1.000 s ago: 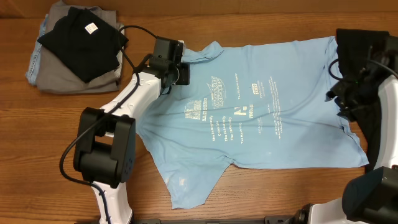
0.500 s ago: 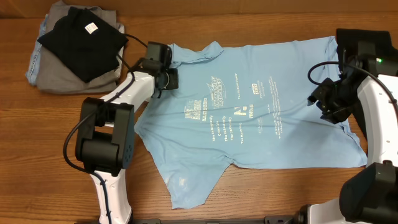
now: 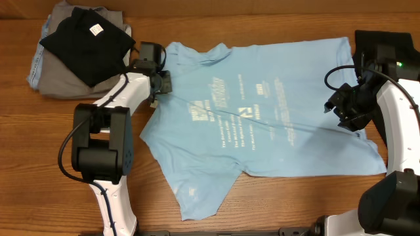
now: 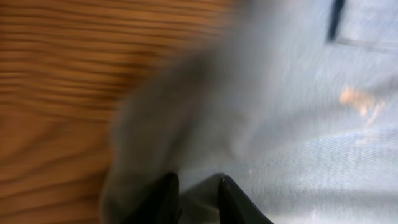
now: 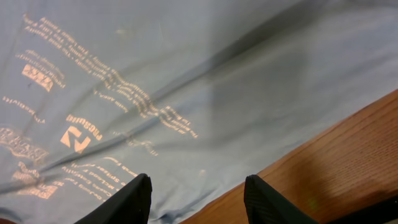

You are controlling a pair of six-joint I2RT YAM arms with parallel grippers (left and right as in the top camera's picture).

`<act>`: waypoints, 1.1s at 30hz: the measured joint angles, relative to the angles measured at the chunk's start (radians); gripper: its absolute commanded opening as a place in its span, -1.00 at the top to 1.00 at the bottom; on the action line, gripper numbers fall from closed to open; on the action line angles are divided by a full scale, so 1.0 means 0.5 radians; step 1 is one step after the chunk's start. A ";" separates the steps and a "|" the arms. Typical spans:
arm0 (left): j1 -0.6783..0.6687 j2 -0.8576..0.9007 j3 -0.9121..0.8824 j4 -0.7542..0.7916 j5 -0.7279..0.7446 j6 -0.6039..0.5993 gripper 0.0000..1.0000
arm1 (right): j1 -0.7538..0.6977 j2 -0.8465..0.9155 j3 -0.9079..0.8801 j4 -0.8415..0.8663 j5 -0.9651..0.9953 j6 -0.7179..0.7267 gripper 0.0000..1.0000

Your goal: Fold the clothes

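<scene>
Light blue cotton T-shirt (image 3: 308,144) lies spread, print up, on wooden table (image 3: 275,210). Soft, limp, light, so pinch at corners. Left gripper (image 4: 196,198) is narrow at the shirt edge, grip can't be told. Right gripper (image 5: 196,193) is wide, empty.

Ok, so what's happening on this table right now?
Two robot arms are working on a light blue short-sleeved cotton T-shirt, spread print-up on the wooden table, not yet folded. The left gripper sits at its upper-left edge; whether it grips is unclear. The right gripper hangs open over the right side. Folded grey and black clothes lie nearby.
</scene>
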 measured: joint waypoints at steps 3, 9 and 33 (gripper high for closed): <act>0.054 -0.001 0.008 -0.040 -0.076 0.015 -0.06 | 0.000 0.000 0.000 0.008 0.000 -0.001 -0.05; 0.098 -0.001 0.061 -0.132 -0.174 0.014 -0.88 | 0.000 0.000 0.000 0.040 -0.001 0.005 -0.14; 0.049 -0.600 0.948 -1.170 0.761 0.097 -1.00 | -0.003 0.000 -0.002 0.122 0.122 0.148 -1.00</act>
